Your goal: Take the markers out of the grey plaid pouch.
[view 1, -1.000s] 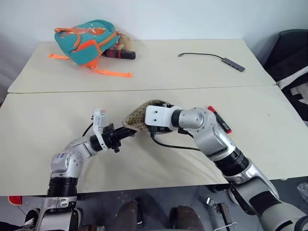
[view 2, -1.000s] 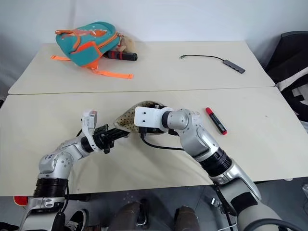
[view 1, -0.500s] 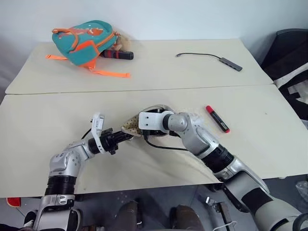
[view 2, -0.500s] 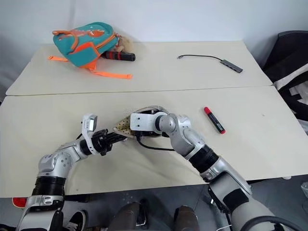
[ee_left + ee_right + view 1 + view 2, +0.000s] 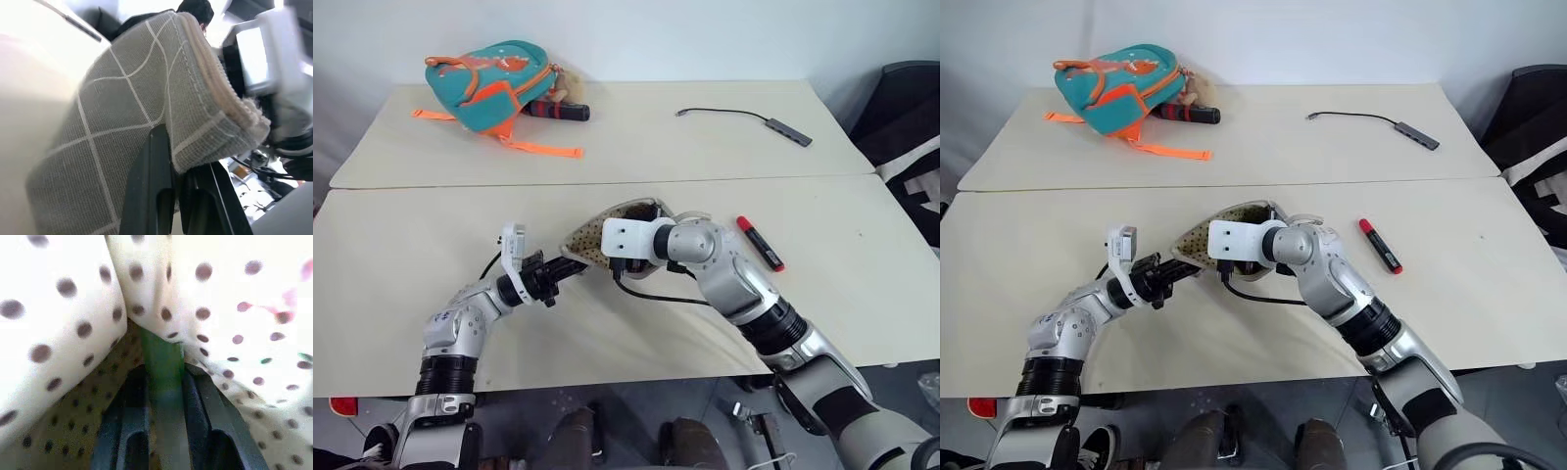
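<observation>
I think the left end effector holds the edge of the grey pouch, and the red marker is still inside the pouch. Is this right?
Not quite. The red marker lies on the table, as the right eye view shows. The left end effector does hold the edge of the grey pouch.

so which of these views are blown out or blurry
Left wrist view: glare whitens the top left, and the right claw's white housing is smeared; the grey plaid pouch is fairly crisp. Right wrist view: the dotted lining is overexposed and soft, the green marker blurred. Eye views: evenly lit, sharp.
</observation>
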